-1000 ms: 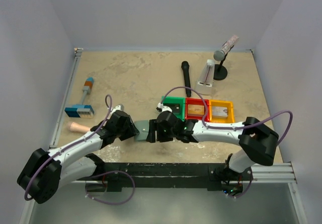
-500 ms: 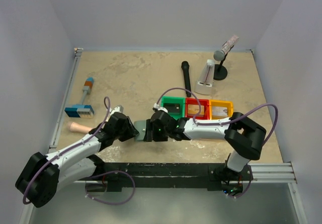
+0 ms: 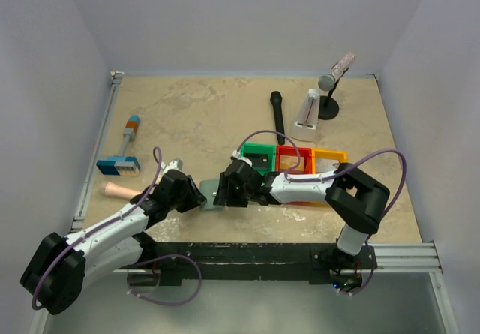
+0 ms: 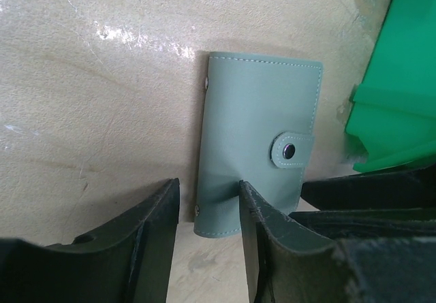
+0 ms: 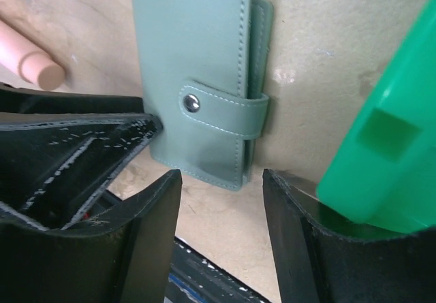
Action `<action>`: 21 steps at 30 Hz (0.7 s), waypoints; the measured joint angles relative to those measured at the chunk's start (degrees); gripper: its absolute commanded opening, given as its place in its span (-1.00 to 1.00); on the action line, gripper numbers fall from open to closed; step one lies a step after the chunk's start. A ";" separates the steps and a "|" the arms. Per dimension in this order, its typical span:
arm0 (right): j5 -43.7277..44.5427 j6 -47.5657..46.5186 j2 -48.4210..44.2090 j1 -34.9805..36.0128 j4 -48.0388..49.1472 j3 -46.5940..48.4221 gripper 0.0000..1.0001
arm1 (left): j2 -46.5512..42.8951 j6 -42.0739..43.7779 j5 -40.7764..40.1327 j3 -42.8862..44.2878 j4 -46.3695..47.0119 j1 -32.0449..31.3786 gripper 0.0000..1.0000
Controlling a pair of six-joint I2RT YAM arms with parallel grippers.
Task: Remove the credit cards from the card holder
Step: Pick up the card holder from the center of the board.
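Top view: the small grey-green soft card holder point(image 3: 209, 197), snapped shut, lies flat on the beige counter point(image 3: 210, 116) beside the green plastic bin point(image 3: 259, 148).

Left wrist: left gripper point(image 4: 208, 194) has its jaws apart over the holder's near corner, gripping nothing.

Right wrist: right gripper point(image 5: 221, 177) is apart too, and empty. The holder looks light and floppy, so I'd pin an edge and pick at the snap tab point(image 5: 218, 109).
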 measured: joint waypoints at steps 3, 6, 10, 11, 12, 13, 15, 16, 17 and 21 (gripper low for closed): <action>-0.98 0.11 0.00 -0.37 1.70 0.00 0.03 | -0.09 0.00 0.02 -0.07 0.11 0.00 -0.10; -1.62 0.13 0.04 -0.39 3.34 0.00 -0.04 | -0.04 0.00 0.09 -0.09 0.15 0.00 -0.11; -2.80 0.11 0.33 -0.42 4.46 0.00 -0.04 | 0.13 0.00 0.20 -0.09 0.37 0.02 -0.12; -3.04 0.09 0.50 -0.42 4.70 0.00 -0.03 | 0.22 0.00 0.28 -0.11 0.48 0.02 -0.12; -3.13 0.09 0.72 -0.42 4.81 0.00 0.00 | 0.24 0.00 0.35 -0.13 0.57 0.02 -0.12; -3.26 0.11 0.94 -0.42 4.81 0.00 0.01 | 0.22 0.00 0.39 -0.15 0.61 0.02 -0.13; -3.56 0.15 1.14 -0.42 4.70 0.00 0.04 | 0.22 0.00 0.42 -0.17 0.72 0.02 -0.13; -3.56 0.17 1.18 -0.42 4.68 0.00 0.03 | 0.22 0.00 0.42 -0.22 0.74 0.02 -0.13; -3.65 0.20 1.18 -0.42 4.59 0.00 0.03 | 0.17 0.02 0.44 -0.28 0.79 0.02 -0.14; -3.76 0.39 1.51 -0.57 4.57 0.00 -0.03 | 0.11 0.02 0.42 -0.33 0.79 0.02 -0.19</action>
